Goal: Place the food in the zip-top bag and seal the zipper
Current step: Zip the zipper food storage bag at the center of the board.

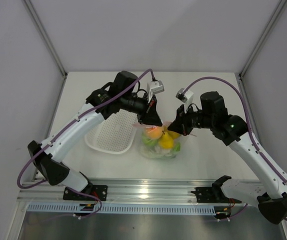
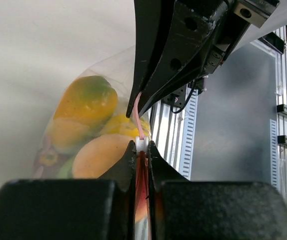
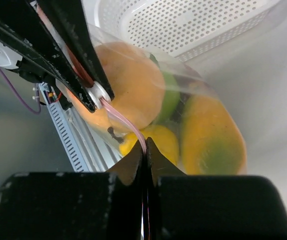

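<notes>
left fingers (image 2: 126,165) pinch pink strip (image 2: 138,125) | right fingers (image 3: 131,162) pinch it at 3 o'clock, likely stretching it to zip | fruit (image 2: 86,100) inside bag (image 1: 169,152)

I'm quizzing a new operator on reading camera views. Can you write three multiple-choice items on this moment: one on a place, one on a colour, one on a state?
1. Where is the food relative to the zip-top bag?
A inside it
B left of it
C behind it

2. What colour is the zipper?
A blue
B black
C pink

3. What state is the left tool in?
A open, clear of the bag
B shut on the zipper
C shut on a fruit

Answers:
1 A, the fruits show through the clear plastic.
2 C, the strip reads pink in both wrist views.
3 B, its fingers pinch the strip with no gap.
</notes>
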Controlling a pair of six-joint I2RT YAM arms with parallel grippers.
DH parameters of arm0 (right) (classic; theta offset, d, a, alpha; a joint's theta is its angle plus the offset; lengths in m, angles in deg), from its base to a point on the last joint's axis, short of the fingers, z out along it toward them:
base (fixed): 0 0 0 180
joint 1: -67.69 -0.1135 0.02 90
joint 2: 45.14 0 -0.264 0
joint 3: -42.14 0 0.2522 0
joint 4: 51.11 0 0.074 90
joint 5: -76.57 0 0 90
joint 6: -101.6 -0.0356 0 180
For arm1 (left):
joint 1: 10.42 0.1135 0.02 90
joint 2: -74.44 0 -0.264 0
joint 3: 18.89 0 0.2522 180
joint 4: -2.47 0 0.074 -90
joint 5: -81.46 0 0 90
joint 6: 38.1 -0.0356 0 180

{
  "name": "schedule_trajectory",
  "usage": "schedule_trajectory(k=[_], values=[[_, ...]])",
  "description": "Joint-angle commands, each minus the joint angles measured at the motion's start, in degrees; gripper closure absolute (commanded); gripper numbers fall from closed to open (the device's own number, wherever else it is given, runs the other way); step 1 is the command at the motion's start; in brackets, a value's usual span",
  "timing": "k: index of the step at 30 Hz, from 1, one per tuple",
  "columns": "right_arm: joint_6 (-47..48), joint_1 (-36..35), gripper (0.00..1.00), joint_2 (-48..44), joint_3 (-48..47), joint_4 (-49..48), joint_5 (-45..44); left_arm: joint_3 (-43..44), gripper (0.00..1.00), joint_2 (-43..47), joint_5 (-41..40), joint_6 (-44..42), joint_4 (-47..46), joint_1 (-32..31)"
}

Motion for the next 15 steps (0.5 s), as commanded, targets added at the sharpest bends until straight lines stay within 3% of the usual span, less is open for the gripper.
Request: schedule_trajectory(k=[1, 4, 8, 11, 15], values=[[0.07, -0.18, 1.0, -1.55, 0.33, -2.31, 0.79, 1.27, 0.85, 2.19, 1.08, 0.56, -2.61, -0.18], [-0.72, -0.45, 1.0, -1.81, 0.24, -3.1, 0.18, -1.18, 0.54, 5.17, -2.61, -0.75, -4.35, -0.1], [-0.63, -0.97, 1.0, -1.64, 0.33, -2.75, -1.05, -9.0, 0.28, 15.09, -11.66, -0.41, -13.03, -0.1], [-0.81, -1.15, 1.0, -1.64, 0.5, -2.84, -1.05, -16.72, 0.24, 23.36, -12.82, -1.63, -18.76, -0.1], [-1.07, -1.77, 1.0, -1.99, 0.5, -3.54, -0.7, -18.33, 0.35, 25.49, -14.75, -4.45, -16.07, -0.01]])
